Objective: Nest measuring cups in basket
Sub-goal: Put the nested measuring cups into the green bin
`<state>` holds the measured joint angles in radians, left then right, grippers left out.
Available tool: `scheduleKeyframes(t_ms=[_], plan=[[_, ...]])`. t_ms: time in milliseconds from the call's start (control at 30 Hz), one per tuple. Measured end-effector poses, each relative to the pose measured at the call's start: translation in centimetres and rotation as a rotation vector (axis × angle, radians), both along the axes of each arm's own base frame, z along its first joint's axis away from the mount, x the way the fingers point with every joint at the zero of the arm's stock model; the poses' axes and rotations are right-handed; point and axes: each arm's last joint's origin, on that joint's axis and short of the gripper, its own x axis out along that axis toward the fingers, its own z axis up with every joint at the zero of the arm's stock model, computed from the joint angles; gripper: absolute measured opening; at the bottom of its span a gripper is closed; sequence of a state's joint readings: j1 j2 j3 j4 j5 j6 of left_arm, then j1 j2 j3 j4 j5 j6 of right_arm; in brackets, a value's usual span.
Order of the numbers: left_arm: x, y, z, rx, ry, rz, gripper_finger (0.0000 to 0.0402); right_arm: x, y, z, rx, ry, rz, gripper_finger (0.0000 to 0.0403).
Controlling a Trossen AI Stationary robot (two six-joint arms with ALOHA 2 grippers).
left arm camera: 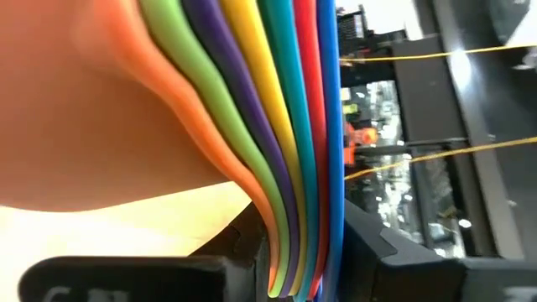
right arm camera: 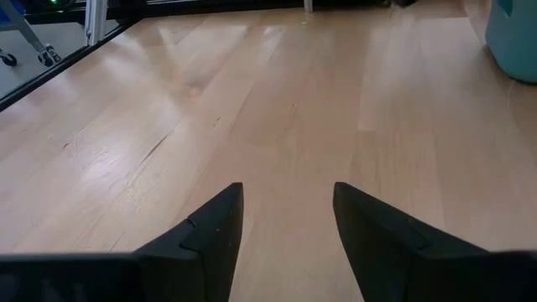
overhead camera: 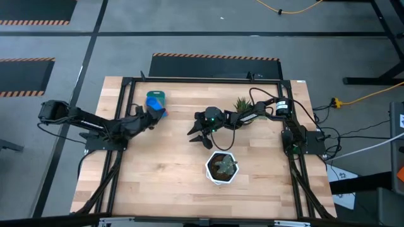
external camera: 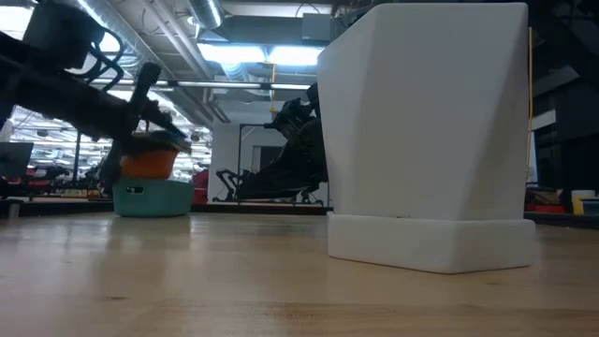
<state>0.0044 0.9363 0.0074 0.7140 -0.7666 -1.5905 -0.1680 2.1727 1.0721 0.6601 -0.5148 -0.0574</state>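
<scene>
- Plastic cups (left arm camera: 252,126), nested in a stack, are clamped by their flat handles in the left gripper (overhead camera: 151,116), over the teal basket (external camera: 153,198).
- Judged light, stiff, slippery; handles give the surest hold.
- Right gripper (right arm camera: 285,222) hovers mid-table, fingers parted, empty.
- Wooden table (overhead camera: 164,170) carries a white pot (external camera: 430,140); workshop beyond.

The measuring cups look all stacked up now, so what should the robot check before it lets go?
1. Measuring cups nested as one stack: ok, the handles lie layered together.
2. Left tool gripping the stack: ok, shut on the handles.
3. Stack over the basket: ok, the orange cup sits above its rim.
4. Stack resting fully inside the basket: cannot tell.
5. Right tool out of the way: ok, open over bare table.
6. White plant pot clear of the basket: ok.
</scene>
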Motion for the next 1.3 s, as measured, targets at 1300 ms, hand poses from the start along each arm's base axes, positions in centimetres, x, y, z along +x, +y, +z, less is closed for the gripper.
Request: scheduleKeyframes(t_ms=[1300], plan=[[0.7,0.4,-0.1,-0.003,0.085,-0.022,0.0083,0.0,0.0,0.0,-0.003,-0.001,0.002,0.019]])
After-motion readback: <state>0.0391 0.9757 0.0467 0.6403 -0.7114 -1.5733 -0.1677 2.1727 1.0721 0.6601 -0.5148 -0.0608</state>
